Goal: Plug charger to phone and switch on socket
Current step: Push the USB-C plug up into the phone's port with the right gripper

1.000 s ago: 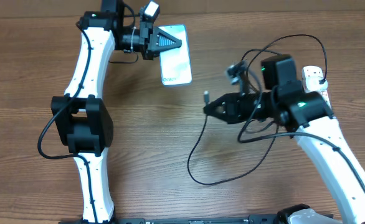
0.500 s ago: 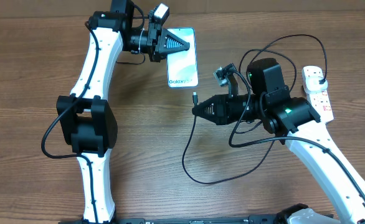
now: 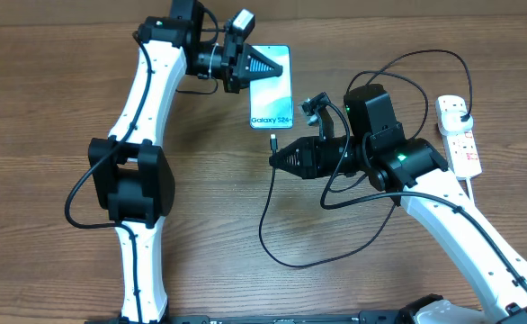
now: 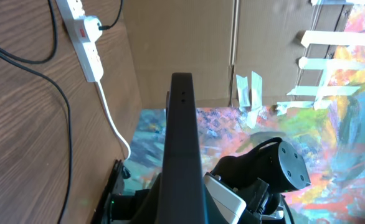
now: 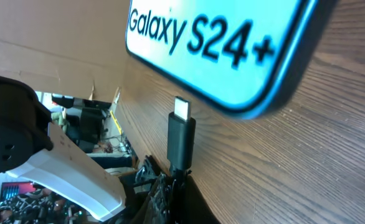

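Left claw [image 3: 262,63] clenches the slim glossy phone [image 3: 274,99]; right claw [image 3: 278,159] pinches the thin black charger [image 5: 181,134]

Light was bright and even from above, casting soft shadows of the arms [image 3: 138,101] on the worktop [image 3: 48,225]. The phone [image 3: 272,90] screen glowed cyan without glare. Overhead was sharp; the left wrist view's background showed brightly painted colours.
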Available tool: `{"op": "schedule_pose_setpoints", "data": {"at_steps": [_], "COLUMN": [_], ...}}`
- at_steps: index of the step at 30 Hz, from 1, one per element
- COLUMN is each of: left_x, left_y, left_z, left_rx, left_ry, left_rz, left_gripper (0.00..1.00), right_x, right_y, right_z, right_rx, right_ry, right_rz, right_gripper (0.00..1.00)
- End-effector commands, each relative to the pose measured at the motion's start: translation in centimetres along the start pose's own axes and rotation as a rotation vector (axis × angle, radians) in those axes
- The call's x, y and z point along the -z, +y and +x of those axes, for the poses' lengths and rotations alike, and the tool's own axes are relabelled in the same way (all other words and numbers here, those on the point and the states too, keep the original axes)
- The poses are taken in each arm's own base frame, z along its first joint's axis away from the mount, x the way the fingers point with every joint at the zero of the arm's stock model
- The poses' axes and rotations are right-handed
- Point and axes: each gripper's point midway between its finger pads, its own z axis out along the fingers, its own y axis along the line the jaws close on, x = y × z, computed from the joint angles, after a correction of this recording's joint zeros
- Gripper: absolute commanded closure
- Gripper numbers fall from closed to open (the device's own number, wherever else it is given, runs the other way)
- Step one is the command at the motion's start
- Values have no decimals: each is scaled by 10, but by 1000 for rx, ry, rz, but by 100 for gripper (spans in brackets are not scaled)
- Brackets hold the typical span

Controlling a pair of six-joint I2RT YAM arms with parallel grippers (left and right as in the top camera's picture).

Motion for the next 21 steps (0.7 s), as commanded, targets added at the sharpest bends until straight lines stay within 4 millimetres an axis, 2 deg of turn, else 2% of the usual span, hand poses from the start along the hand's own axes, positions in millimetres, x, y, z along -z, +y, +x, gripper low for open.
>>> {"op": "schedule_pose_setpoints", "data": {"at_steps": [1,21], "left_x": [-3,-3], "left_y": [-16,-12], "left_z": [3,1], "left_rx": [-11,-18], "left_ry": [16,12], "left_rz": [54,32], "left_gripper": [96,96], "right_x": [-1,-1], "right_y": [-2,-4], "right_z": [-2,-6], "right_rx": [4,16], "right_ry": [-12,-31], "right_rz": [13,25], "right_gripper": [96,96]}}
